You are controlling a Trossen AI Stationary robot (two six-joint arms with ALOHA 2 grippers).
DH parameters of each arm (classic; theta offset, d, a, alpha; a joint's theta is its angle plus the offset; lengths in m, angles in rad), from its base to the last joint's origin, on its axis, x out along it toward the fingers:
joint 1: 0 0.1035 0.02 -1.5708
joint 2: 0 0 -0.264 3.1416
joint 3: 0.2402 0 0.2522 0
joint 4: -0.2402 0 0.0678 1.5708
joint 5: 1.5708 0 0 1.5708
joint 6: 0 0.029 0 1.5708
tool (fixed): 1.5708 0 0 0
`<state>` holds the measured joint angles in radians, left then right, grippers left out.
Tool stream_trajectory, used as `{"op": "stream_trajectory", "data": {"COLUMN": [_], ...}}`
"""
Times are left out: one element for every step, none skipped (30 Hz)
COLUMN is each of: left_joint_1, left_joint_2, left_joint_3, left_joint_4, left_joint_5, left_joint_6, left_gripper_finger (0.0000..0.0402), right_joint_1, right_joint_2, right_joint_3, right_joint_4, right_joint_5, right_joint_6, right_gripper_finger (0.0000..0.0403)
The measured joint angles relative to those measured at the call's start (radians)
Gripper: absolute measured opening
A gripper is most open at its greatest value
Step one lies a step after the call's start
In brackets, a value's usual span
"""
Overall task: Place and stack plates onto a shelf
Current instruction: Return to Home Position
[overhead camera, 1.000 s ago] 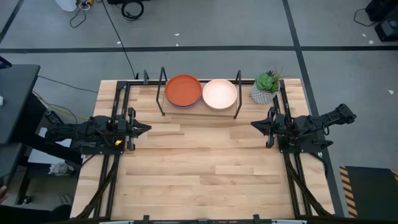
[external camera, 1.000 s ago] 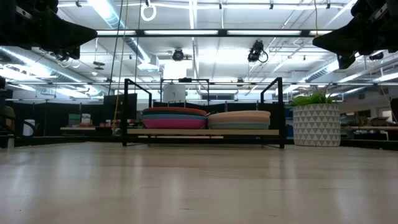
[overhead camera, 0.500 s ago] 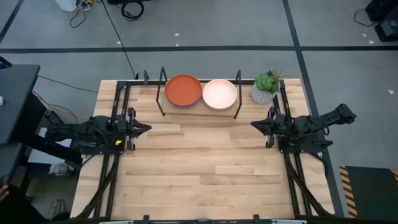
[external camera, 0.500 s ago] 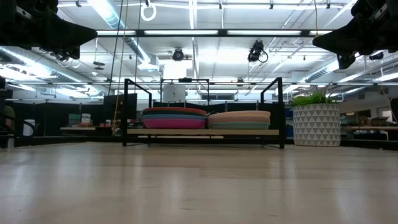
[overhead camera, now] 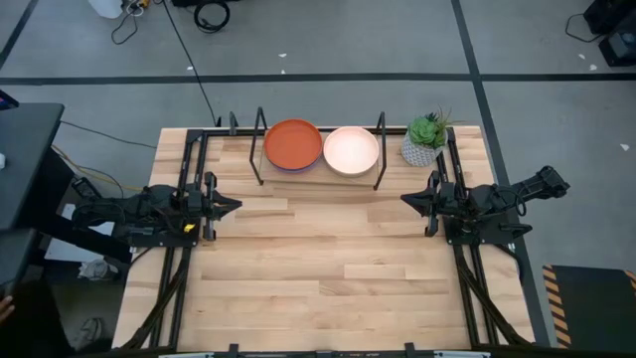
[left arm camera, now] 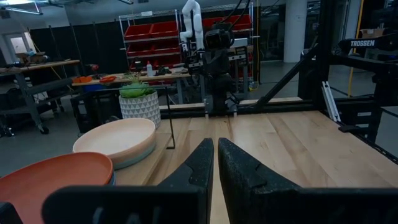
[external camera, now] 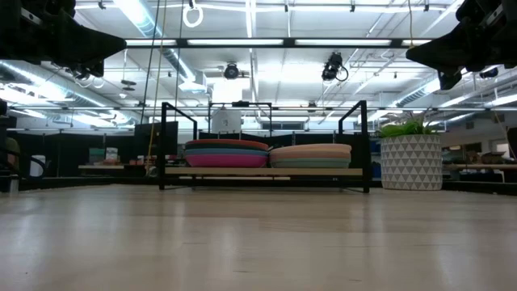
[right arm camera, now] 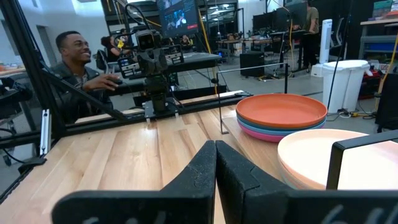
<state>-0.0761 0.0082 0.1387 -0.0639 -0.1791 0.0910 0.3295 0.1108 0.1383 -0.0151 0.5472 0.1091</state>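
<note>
Above table (overhead camera: 318, 278), both end effectors (overhead camera: 236, 206) (overhead camera: 405, 199) closed, empty

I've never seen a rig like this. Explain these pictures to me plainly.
Two dark robot arms stand at a wooden table. One picture looks straight down, one looks level across the tabletop, and two come from cameras on the arms' wrists. At the far edge a black shelf holds two stacks: an orange plate tops one, a peach plate the other. A potted plant stands beside it. The left gripper and right gripper hover at the sides, fingers shut, holding nothing.
</note>
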Motion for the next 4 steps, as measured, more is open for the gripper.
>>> {"op": "stream_trajectory", "data": {"left_joint_1": [0.0, 0.0, 0.0, 0.0], "left_joint_2": [0.0, 0.0, 0.0, 0.0], "left_joint_3": [0.0, 0.0, 0.0, 0.0], "left_joint_4": [0.0, 0.0, 0.0, 0.0], "left_joint_5": [0.0, 0.0, 0.0, 0.0], "left_joint_6": [0.0, 0.0, 0.0, 0.0], "left_gripper_finger": [0.0032, 0.0032, 0.0032, 0.0032], "right_joint_1": [0.0, 0.0, 0.0, 0.0], "right_joint_2": [0.0, 0.0, 0.0, 0.0], "right_joint_3": [0.0, 0.0, 0.0, 0.0], "right_joint_4": [0.0, 0.0, 0.0, 0.0], "right_joint_5": [0.0, 0.0, 0.0, 0.0], "right_joint_6": [0.0, 0.0, 0.0, 0.0], "right_gripper_finger": [0.0016, 0.0016, 0.0016, 0.0016]}}
